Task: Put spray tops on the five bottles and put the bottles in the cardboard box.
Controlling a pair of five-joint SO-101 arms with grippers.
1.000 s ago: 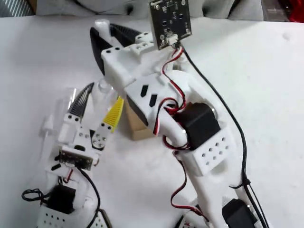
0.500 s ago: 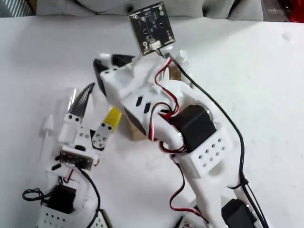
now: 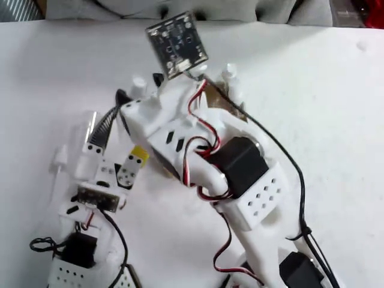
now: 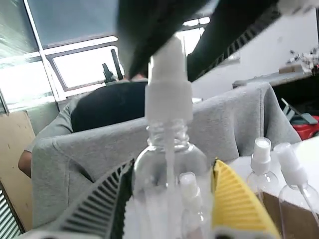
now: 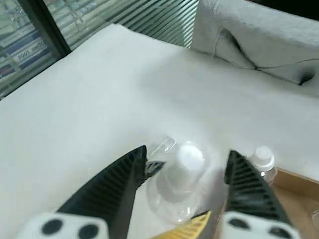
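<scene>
I see a white surface (image 3: 336, 120), some grey cloth (image 5: 259, 40) behind it, and window blinds (image 5: 149, 15).

The right gripper (image 3: 139, 89) has swung down and inward (its camera board (image 3: 177, 43) tilting along with it), carrying the top (image 4: 168, 84) onto the bottle (image 4: 169, 167).

The clear plastic bottle (image 4: 167, 172) stands between the left gripper's (image 4: 172, 174) fingers; the white spray top (image 4: 168, 89) sits on its neck, between the right gripper's (image 5: 188, 154) fingers above; just beside, two more topped bottles (image 4: 261, 167) stand at the brown cardboard box (image 4: 286, 219) on the white counter (image 3: 336, 120).
</scene>
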